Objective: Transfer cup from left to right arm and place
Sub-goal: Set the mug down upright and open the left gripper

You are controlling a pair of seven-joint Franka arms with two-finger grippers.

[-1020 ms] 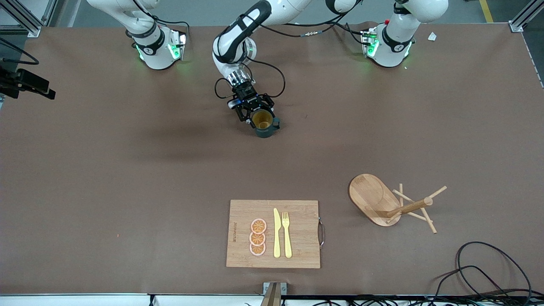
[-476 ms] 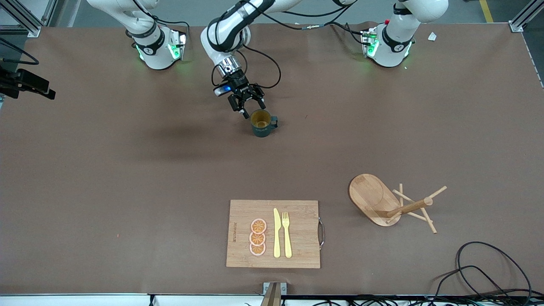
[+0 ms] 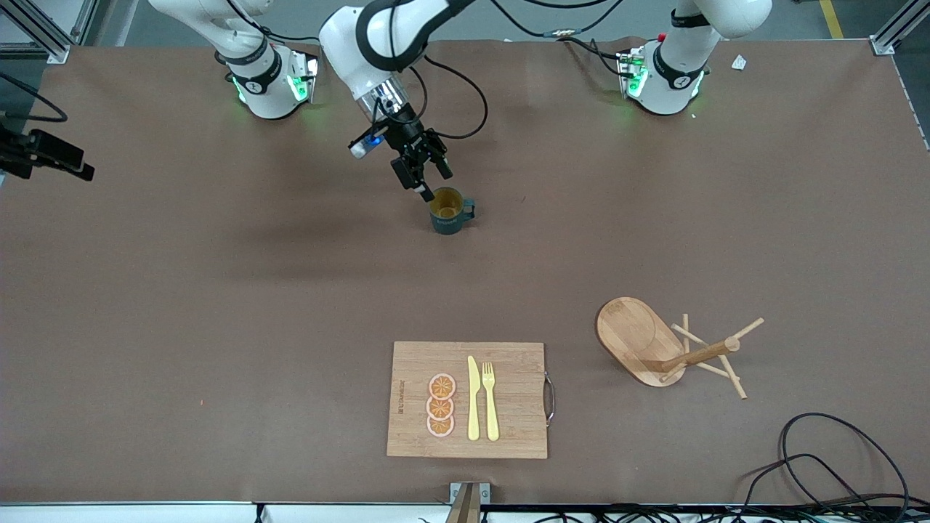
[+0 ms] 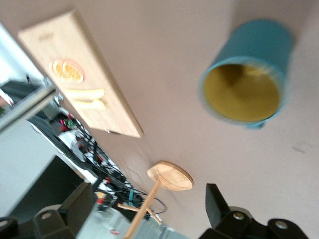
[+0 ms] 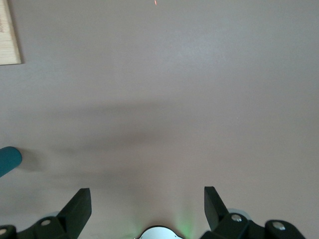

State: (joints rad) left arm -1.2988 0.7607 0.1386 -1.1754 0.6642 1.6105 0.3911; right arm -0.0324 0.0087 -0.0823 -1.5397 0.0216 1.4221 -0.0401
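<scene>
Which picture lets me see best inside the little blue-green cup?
The left wrist view: the cup fills a large part of that picture, its mouth turned toward the camera, so the yellow-brown inside shows well, though a bit blurred. The front view shows the whole cup upright with its handle, but small. The right wrist view catches only a teal sliver at the edge.

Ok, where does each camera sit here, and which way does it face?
Front view: high, across the table, facing both bases; the left arm reaches down, its open left pincer by the cup.
Left wrist view: on that wrist, aimed down at cup, wooden board and mug tree; own fingertips show.
Right wrist view: aimed mostly at tabletop; the open right pincer shows.
Shared: all three catch cup and board.
</scene>
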